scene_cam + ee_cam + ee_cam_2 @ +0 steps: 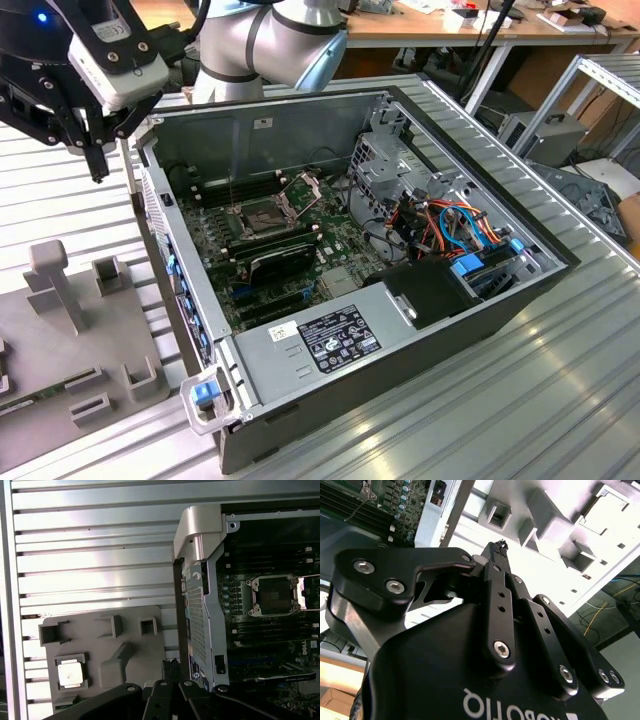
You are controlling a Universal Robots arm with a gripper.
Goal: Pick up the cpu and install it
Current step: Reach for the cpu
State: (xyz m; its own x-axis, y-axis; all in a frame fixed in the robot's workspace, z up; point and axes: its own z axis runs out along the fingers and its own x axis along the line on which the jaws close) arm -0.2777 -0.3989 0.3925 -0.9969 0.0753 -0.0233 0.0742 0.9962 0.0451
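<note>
Cpu (70, 674) lies uncovered in grey tray (90, 645), open above; case wall (197, 625) stands between tray and open socket (274, 596).

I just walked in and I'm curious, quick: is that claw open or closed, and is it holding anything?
Gripper: closed, holding nothing; the cpu lies in the grey tray.

The small, square cpu with a pale silver metal face (70, 674) lies flat, seemingly seated in a pocket of the grey moulded holder (87, 641).
</note>
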